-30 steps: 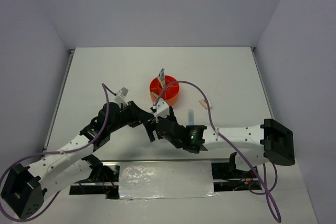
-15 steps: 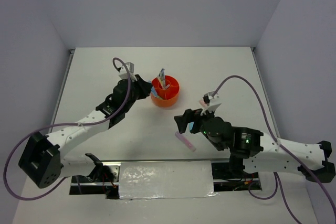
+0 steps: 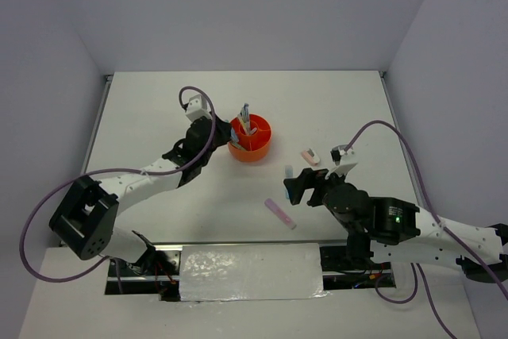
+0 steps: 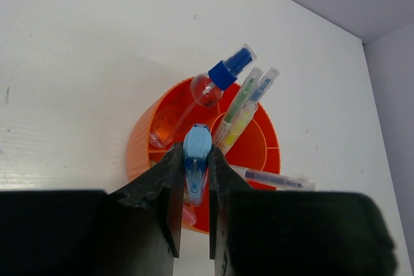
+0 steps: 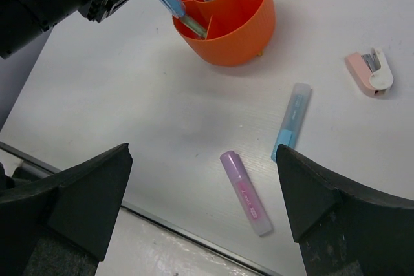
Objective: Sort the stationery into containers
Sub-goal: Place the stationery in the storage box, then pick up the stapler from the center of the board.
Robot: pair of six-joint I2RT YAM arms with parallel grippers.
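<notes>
The left gripper (image 4: 196, 163) pinches a blue pen (image 4: 196, 143) — its end pokes into the orange organiser (image 4: 143, 135), mid-table (image 5: 116, 95). The right gripper (image 5: 204, 172) gapes wide above the pink marker (image 5: 246, 192) — near the front edge.

Scene is lit brightly & evenly from overhead w/ diffuse white light; no hard highlights are seen on the table (image 3: 349, 109). In top view only faint, soft-edged shadows are cast beside the arms. Patchy glare is thrown off the crinkled shiny sheet (image 3: 250, 271) at the near edge. Walls are rendered grey-lilac.

In left wrist view the left gripper (image 4: 195, 159) is underexposed to near-black, w/ detail lost. The blue pen (image 4: 196, 150) clamped in it & the orange organiser (image 4: 145, 140) are kept sharp.

In right wrist view the spread fingers (image 5: 71, 205) of the right gripper (image 5: 204, 156) are shown dark & blurred. A soft shadow is laid beside the organiser.
</notes>
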